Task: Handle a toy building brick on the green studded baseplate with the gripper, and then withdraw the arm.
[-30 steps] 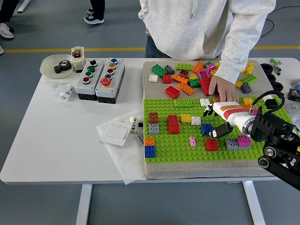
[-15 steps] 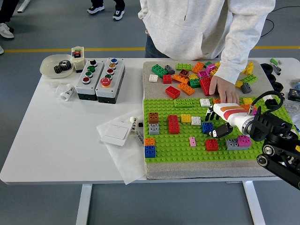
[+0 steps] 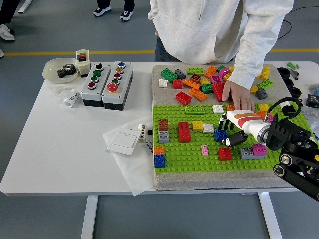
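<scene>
Almost nothing has moved since a moment ago: the robot's right hand [image 3: 230,130] has crept only a tiny bit to the left and sits in nearly the same spot over the green baseplate [image 3: 199,159]. The black arm comes in from the right side, and the white and orange hand lies low and points left. Its fingers [image 3: 223,119] curl down by a blue brick [image 3: 220,135], which stands on the baseplate near its middle. They are not closed on it, with the thumb just to the right of the brick. A red brick [image 3: 225,153] sits just in front of the hand. The person's hand [image 3: 237,94] lies flat at the far edge of the baseplate, next to the pile of loose bricks [image 3: 207,79].
</scene>
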`<state>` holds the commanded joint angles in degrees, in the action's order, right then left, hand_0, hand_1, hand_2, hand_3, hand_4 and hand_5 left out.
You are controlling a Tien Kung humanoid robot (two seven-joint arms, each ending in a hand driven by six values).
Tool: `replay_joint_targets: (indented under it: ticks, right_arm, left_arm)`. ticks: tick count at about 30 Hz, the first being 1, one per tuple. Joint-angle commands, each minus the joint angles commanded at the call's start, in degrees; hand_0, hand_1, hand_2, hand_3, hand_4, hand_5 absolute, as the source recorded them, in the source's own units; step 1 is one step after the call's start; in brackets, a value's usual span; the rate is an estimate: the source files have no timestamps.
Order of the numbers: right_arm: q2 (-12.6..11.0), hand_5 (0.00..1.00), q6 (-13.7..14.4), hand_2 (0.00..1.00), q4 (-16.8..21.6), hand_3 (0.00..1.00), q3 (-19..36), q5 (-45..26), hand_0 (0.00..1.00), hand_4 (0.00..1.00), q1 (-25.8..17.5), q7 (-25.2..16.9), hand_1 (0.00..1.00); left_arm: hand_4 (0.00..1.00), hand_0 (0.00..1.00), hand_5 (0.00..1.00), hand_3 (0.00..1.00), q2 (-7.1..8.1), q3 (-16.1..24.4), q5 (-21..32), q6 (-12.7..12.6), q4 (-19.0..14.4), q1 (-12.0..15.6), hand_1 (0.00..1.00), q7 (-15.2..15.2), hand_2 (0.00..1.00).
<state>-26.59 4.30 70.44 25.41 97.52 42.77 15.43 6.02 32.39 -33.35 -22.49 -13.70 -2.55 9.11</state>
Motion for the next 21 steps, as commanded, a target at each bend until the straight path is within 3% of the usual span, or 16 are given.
replay_joint_targets:
  ticks: [14, 18, 21]
  right_arm:
    - [-1.5, 0.287, 0.82, 0.494, 2.96, 0.469, 1.4, 0.73, 0.512, 0.784, -0.03, -0.24, 0.45]
    - [-3.2, 0.291, 0.2, 0.495, 5.62, 0.471, 1.49, 1.05, 0.514, 0.785, 0.13, -0.04, 0.449]
    - [-6.82, 0.291, -1.47, 0.495, 9.96, 0.471, -0.25, 0.76, 0.514, 0.785, 0.98, -0.14, 0.449]
  left_arm:
    - [0.645, 0.747, 0.62, 0.611, -0.03, 0.03, 0.06, 0.0, 0.04, 0.09, 0.752, -0.03, 0.801]
    - [0.644, 0.748, 0.619, 0.612, 0.02, -0.11, 0.24, -0.01, 0.07, 0.05, 0.752, -0.12, 0.801]
    - [0.644, 0.748, 0.619, 0.612, 0.11, -0.35, 0.57, -0.03, 0.08, 0.0, 0.752, -0.24, 0.801]
